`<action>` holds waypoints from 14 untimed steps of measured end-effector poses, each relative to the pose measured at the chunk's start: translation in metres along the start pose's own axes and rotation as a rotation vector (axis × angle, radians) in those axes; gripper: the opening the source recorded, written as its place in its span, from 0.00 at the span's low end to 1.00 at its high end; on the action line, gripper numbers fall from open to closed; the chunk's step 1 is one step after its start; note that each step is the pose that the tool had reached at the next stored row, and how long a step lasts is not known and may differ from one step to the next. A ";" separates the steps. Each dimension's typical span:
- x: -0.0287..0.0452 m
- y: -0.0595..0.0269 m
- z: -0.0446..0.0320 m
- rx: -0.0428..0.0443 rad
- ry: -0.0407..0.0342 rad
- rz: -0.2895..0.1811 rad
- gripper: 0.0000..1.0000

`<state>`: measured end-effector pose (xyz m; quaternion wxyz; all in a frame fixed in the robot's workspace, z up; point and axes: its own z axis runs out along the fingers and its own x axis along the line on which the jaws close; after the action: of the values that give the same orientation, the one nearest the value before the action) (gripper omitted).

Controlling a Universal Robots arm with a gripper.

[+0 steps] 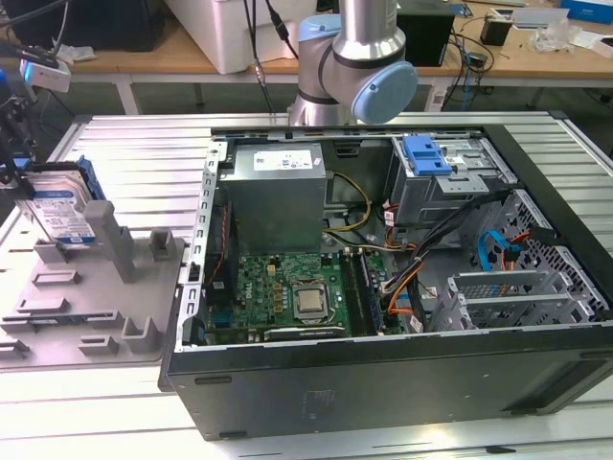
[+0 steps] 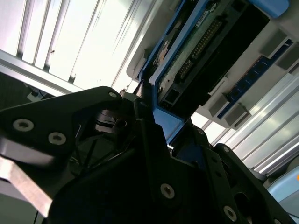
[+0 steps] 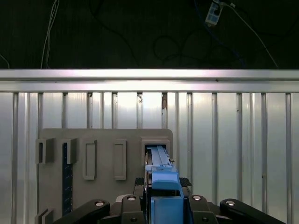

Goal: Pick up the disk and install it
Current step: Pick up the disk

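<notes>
The disk (image 1: 60, 207), silver with a white and blue label in a blue carrier, stands on edge at the exterior view's left, its lower end at a slot of the grey holder block (image 1: 105, 287). My gripper (image 1: 16, 172) comes down on it from above and is shut on the disk. In the first wrist view the blue carrier (image 3: 162, 184) sits between the two black fingers (image 3: 139, 185), right over the holder's open slot (image 3: 156, 142). The second wrist view shows the disk's underside and connector (image 2: 205, 51) close up, clamped at its blue edge.
An open computer case (image 1: 383, 383) lies to the exterior view's right of the holder, with motherboard (image 1: 287, 292), power supply (image 1: 278, 187) and a drive cage carrying a blue tab (image 1: 426, 153). The arm's base (image 1: 354, 57) stands behind the case. All rests on a slatted aluminium table (image 1: 134, 153).
</notes>
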<state>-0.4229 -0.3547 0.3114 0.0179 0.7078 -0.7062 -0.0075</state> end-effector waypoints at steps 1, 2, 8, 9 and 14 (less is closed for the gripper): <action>0.0000 0.0000 -0.0004 0.0005 0.0000 0.000 0.37; 0.0000 0.0000 -0.0007 0.0011 0.0000 0.000 0.37; 0.0001 0.0001 -0.0036 0.0038 0.0001 0.000 0.37; 0.0001 0.0001 -0.0045 0.0044 0.0001 0.000 0.37; 0.0001 0.0003 -0.0083 0.0062 0.0001 0.000 0.37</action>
<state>-0.4229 -0.3547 0.3197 0.0157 0.7078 -0.7063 -0.0053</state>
